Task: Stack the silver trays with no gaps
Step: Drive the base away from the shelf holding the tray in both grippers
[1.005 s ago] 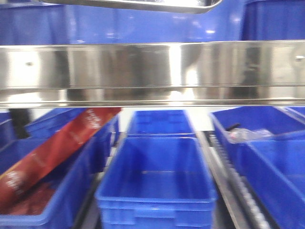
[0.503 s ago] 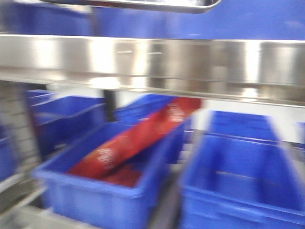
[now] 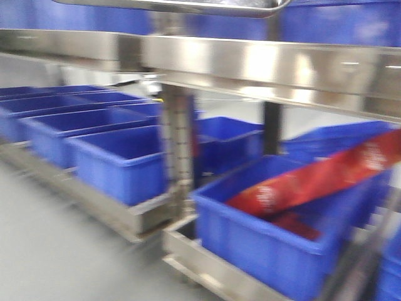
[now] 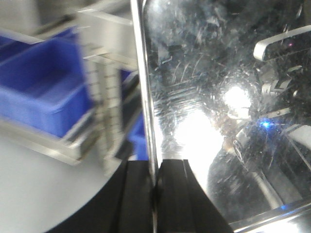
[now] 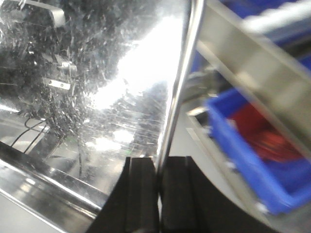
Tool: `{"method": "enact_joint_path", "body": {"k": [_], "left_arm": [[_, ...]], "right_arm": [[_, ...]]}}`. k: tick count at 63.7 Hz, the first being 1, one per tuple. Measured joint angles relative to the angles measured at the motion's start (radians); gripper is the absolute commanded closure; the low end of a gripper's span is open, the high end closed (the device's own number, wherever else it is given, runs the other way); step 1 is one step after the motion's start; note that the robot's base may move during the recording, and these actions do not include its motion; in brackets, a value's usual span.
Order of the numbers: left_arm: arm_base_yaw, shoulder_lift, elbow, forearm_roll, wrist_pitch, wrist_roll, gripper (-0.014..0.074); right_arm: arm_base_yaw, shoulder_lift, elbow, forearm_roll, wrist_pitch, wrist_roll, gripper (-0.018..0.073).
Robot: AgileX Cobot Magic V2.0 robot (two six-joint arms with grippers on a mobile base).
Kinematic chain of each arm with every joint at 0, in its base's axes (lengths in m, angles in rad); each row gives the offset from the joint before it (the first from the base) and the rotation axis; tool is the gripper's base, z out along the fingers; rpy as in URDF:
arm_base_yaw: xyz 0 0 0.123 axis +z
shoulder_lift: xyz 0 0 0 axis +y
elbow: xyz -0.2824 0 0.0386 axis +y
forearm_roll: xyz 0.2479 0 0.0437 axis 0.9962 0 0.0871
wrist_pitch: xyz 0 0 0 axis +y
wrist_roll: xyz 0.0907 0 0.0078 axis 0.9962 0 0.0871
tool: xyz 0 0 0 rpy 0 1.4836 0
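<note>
One silver tray [image 3: 188,6] shows only as a shiny underside along the top edge of the front view. In the left wrist view the tray [image 4: 218,97] fills the right half, scratched and mirror-bright, and my left gripper [image 4: 154,194] is shut on its left rim. In the right wrist view the tray [image 5: 97,73] fills the left half, and my right gripper [image 5: 158,194] is shut on its right rim. Both black finger pairs pinch the thin rolled edge between them. The tray hangs between the two grippers, clear of any surface.
A long steel rail [image 3: 263,66] crosses the front view. Under it stand several blue plastic crates [image 3: 119,163] on steel shelving, with an upright post [image 3: 178,144] between bays. One crate [image 3: 276,244] holds a long red package [image 3: 319,179]. Grey floor [image 3: 56,251] lies at the lower left.
The whole scene has slid rightward in the front view: the crate with the red package went from far left to right, and a shelf bay and floor came in at left. The tray stays held.
</note>
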Motion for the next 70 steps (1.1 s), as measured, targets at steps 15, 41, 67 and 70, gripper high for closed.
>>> {"method": "enact_joint_path", "body": {"k": [15, 41, 67, 70], "left_arm": [[0.0, 0.0, 0.0, 0.0, 0.0, 0.0, 0.061], [0.0, -0.004, 0.0, 0.0, 0.004, 0.0, 0.061], [0.0, -0.004, 0.0, 0.0, 0.004, 0.0, 0.061], [0.0, -0.004, 0.0, 0.002, 0.004, 0.0, 0.061]], "right_arm": [[0.0, 0.0, 0.0, 0.0, 0.0, 0.0, 0.0634], [0.002, 0.0, 0.0, 0.0, -0.002, 0.0, 0.0634], [0.002, 0.0, 0.0, 0.0, -0.002, 0.0, 0.0634], [0.002, 0.0, 0.0, 0.0, -0.002, 0.0, 0.0634]]}}
